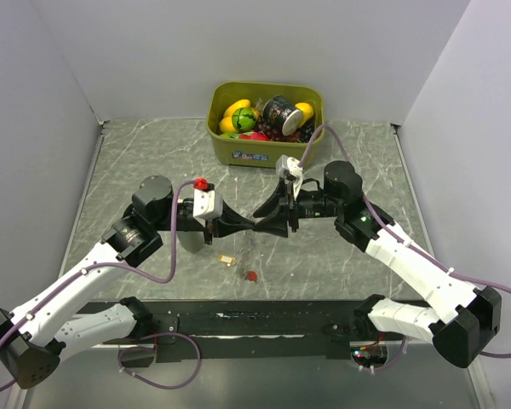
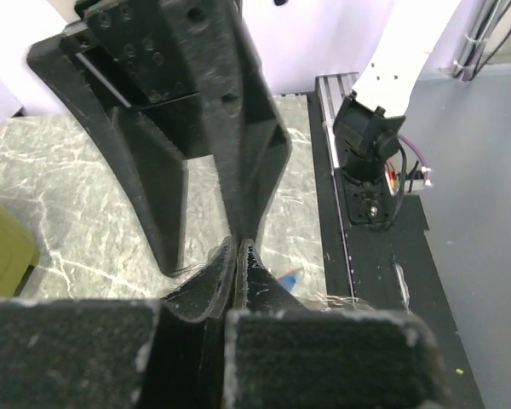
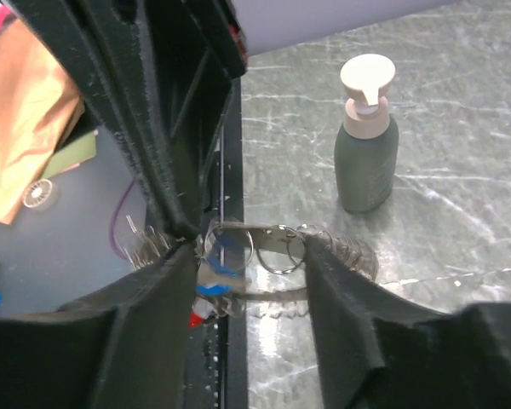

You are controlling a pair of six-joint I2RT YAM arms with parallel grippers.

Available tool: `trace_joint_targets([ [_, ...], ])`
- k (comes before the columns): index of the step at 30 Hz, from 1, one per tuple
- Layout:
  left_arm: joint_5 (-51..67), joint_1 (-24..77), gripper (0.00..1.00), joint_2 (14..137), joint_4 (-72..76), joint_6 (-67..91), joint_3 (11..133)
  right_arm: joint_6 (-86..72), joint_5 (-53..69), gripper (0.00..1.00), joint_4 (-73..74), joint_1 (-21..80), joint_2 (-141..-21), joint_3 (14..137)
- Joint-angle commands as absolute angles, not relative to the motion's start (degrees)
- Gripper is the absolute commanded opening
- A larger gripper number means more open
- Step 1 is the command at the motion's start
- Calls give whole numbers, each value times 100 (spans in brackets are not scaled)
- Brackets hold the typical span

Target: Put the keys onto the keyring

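Nearest the bases, the red key (image 1: pixel 251 275) seems to hang from the keyring and the yellow key (image 1: pixel 227 258) lies loose on the table (image 1: pixel 324 273), at 6 and 7 o'clock of the meeting grippers. Above, the right gripper (image 3: pixel 249 256) has its jaws partly open, with the keyring (image 3: pixel 349 250) strung across them and the blue key (image 3: pixel 226 247) seemingly on it; the left gripper (image 2: pixel 238 251) is pinched tight at the ring's 9 o'clock end, on what I cannot tell. Best to hold that end taut.
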State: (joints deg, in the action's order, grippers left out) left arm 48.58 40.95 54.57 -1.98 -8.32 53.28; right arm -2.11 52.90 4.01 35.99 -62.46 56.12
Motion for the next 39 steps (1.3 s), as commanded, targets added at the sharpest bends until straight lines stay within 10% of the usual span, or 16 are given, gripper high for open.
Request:
trace_joint_targets([
  [1,5063,4105,1,5326,290,-765,5546,-237,5247,37,325,3647,-6319,5968],
  [6,5098,4113,1,5344,369,-703,5528,-255,5107,0,229,3647,-6232,5915],
  [18,4449,4105,1,5230,641,-396,4993,-255,4360,0,456,3639,-6310,5485],
  [20,4255,4113,3,5229,764,-255,4791,-281,4150,9,474,3647,-6302,5318],
  [29,2902,4122,99,5142,2170,2160,3315,-1449,3139,55,377,3665,-5854,3904],
  [39,801,4122,96,4667,1144,3954,2417,-2406,1645,95,983,4060,-4597,2568],
])
